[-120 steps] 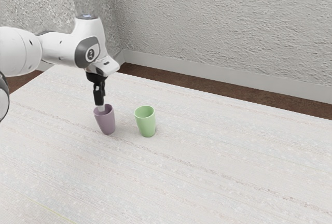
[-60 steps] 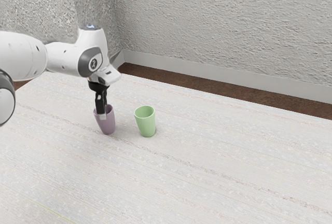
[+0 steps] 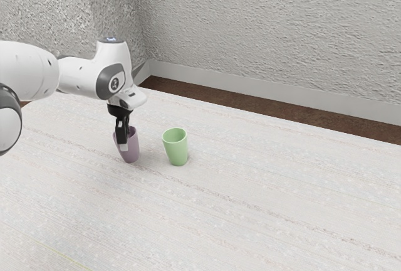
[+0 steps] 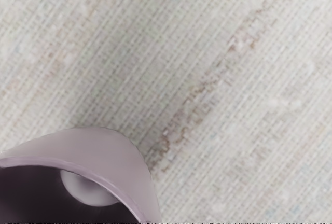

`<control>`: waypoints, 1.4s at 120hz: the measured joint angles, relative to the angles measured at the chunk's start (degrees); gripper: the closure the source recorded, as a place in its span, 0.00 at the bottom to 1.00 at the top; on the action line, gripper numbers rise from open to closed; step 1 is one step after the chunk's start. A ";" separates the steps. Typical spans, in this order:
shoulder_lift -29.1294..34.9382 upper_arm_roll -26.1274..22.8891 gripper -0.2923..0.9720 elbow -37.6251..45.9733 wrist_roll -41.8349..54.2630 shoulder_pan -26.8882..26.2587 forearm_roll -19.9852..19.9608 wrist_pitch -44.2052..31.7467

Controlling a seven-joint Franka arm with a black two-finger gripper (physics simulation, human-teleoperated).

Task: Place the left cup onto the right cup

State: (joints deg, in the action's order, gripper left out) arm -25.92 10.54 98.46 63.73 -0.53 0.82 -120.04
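A pale, grained table (image 3: 263, 196) is shown before a rough grey wall (image 3: 263, 26), with a strip of brown floor (image 3: 282, 109) seen between them. The white arm (image 3: 69, 73) is brought in from the exterior view's left and is bent down over the table. Two cups are stood upright near each other on the table, apart and not touching. The purple cup (image 3: 130, 148) is placed toward the exterior view's left and the green cup (image 3: 175, 147) toward its right. The black gripper (image 3: 122, 138) is lowered to the purple cup's rim, on the side away from the green cup. Whether it is released or clenched on the cup wall cannot be told. In the wrist view, the purple cup (image 4: 104, 151) is seen just under the hand, with its rim and dark inside turned to the camera, and the table (image 4: 218, 68) is seen beyond it.
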 joint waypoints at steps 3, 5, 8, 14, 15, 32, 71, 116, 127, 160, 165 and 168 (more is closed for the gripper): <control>-0.06 0.00 0.31 0.00 0.02 0.00 0.23 -0.10; -0.13 0.00 0.31 0.00 0.04 0.00 0.41 -0.16; -0.23 0.00 0.32 0.00 0.06 0.00 0.65 -0.25; -0.43 0.00 0.34 0.00 0.11 0.00 1.05 -0.41; -0.48 0.00 0.35 0.00 0.11 0.00 1.12 -0.43; -1.07 0.00 0.48 0.00 0.23 0.00 2.05 -1.11; -1.36 0.00 0.79 -0.08 0.46 0.00 3.74 -2.84; -0.47 0.08 0.84 -0.03 0.33 -0.93 5.52 -3.44; 0.15 0.14 0.85 -0.01 0.12 -1.35 6.44 -3.46; 4.16 0.26 0.85 0.93 -0.89 -3.25 9.54 -2.34; 4.88 0.26 0.85 1.15 -1.11 -3.54 10.08 -2.03; 5.33 0.26 0.85 1.25 -1.25 -3.73 10.42 -1.85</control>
State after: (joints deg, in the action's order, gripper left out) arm -20.59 10.81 99.71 62.48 -4.26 11.24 -121.89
